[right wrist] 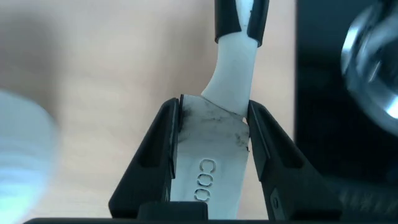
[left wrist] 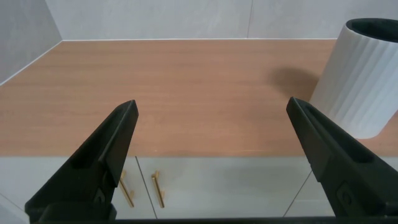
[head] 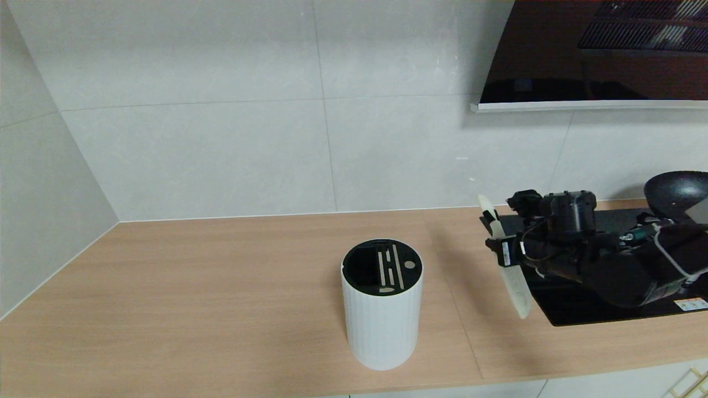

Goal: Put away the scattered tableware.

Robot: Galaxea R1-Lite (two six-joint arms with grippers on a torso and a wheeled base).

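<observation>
Right fingers [right wrist: 158, 146] around lettered white utensil [right wrist: 214, 140]

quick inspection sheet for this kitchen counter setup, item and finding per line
surface: wooden counter, a black cooktop set into it on the robot's right
job's things: white ribbed holder upright on the counter, slotted black top; white utensil held in the air, right of the holder
clutter: nothing seen
grippers: left tool open, at the counter's front edge near the holder; right tool shut on the white utensil, above the cooktop's left edge
cables: light cable looped along the right arm
surroundings: tiled wall, dark hood, dark pot on the cooktop, cabinet handles below the counter
</observation>
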